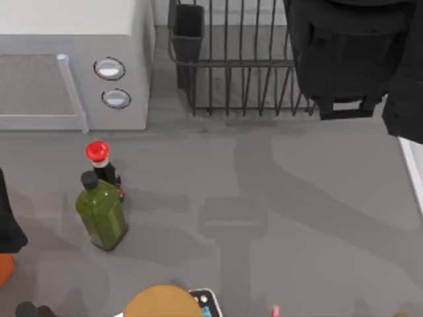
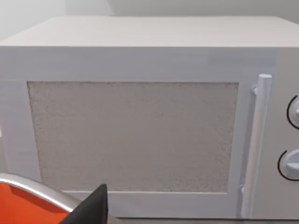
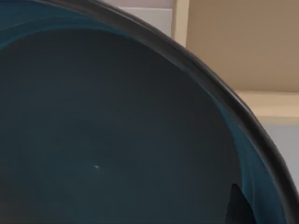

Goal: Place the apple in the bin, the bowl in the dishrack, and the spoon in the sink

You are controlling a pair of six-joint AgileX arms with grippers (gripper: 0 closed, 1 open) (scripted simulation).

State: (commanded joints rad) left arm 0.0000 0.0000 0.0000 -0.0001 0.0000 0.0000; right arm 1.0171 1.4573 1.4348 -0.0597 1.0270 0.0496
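Observation:
My right arm (image 1: 344,53) hangs over the right end of the black wire dishrack (image 1: 231,72) at the back. The right wrist view looks straight into the bowl (image 3: 117,130), teal inside with a dark rim, very close to the camera. One dark fingertip (image 3: 238,207) of the right gripper lies against its inner wall, so the gripper appears shut on the bowl. The sink's white rim (image 1: 413,172) runs along the right edge. My left arm (image 1: 6,221) sits parked at the far left. The apple, the spoon and the bin are out of view.
A grey microwave (image 1: 73,66) with two knobs stands at the back left. A red-capped dark bottle (image 1: 102,165) and a green bottle (image 1: 102,214) stand left of centre. A round brown object (image 1: 162,302), a small screen device (image 1: 205,300) and a pink tip (image 1: 274,310) lie at the front edge.

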